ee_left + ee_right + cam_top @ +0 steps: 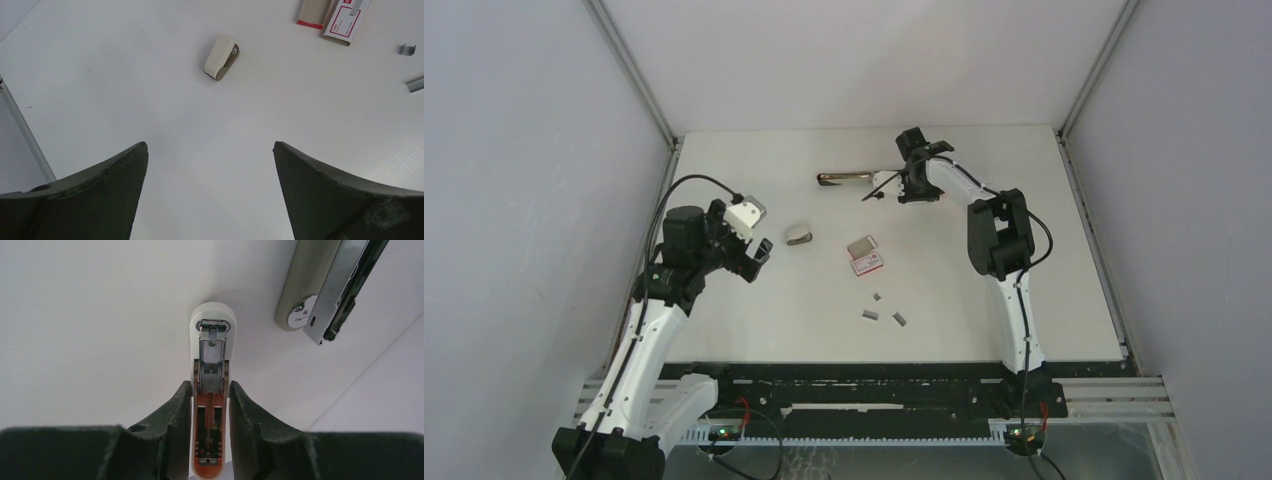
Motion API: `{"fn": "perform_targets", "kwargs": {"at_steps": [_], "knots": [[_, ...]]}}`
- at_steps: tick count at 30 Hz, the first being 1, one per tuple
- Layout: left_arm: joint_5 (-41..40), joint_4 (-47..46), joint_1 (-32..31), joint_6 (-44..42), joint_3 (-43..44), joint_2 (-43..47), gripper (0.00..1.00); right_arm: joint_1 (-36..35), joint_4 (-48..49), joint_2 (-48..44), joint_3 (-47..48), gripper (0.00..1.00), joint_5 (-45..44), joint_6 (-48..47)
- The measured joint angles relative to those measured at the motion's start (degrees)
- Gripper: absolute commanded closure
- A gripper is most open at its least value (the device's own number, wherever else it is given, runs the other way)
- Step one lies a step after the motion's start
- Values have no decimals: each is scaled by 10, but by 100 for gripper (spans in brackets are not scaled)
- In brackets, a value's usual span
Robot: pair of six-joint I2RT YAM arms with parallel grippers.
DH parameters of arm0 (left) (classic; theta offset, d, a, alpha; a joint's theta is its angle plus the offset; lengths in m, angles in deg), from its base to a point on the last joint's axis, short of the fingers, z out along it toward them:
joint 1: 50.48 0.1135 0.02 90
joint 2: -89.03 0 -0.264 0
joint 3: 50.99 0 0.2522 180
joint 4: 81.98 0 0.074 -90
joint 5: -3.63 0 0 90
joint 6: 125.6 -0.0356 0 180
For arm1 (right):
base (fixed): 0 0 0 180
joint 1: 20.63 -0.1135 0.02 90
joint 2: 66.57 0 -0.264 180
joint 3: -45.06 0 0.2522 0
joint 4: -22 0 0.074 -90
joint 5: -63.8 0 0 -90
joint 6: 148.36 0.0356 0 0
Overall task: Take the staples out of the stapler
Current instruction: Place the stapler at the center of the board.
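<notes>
My right gripper (900, 187) (211, 390) is shut on a white stapler (211, 337) near the far middle of the table. That stapler (882, 186) is swung open, and its orange inside with the spring and metal channel faces the wrist camera. A second stapler (844, 178) (325, 285) lies open just left of it, metal magazine showing. Three short grey staples (876, 297) (870, 315) (899, 319) lie loose on the table nearer the arms; two staples (407, 48) (416, 84) show in the left wrist view. My left gripper (754, 240) (210, 145) hovers open and empty at the left.
A small beige stapler (800, 235) (221, 57) lies just right of my left gripper. The red-and-white little box (865, 255) (345, 17) sits mid-table, above the loose strips. Grey walls close in the white table (984, 300) on the left, right and far sides.
</notes>
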Motion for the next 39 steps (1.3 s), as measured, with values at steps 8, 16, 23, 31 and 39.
{"fn": "perform_targets", "kwargs": {"at_steps": [8, 16, 23, 31, 39], "knots": [[0, 2, 0, -1, 0, -3, 0, 4, 11, 10, 2, 71, 0, -14], [1, 2, 0, -1, 0, -7, 0, 3, 14, 13, 2, 66, 1, -17], [1, 2, 0, -2, 0, -7, 0, 3, 17, 16, 2, 59, -1, -17], [1, 2, 0, -5, 0, -7, 0, 3, 25, 19, 3, 49, -4, -15], [7, 2, 0, -5, 0, -7, 0, 1, 35, 18, 14, 32, -7, -1]]}}
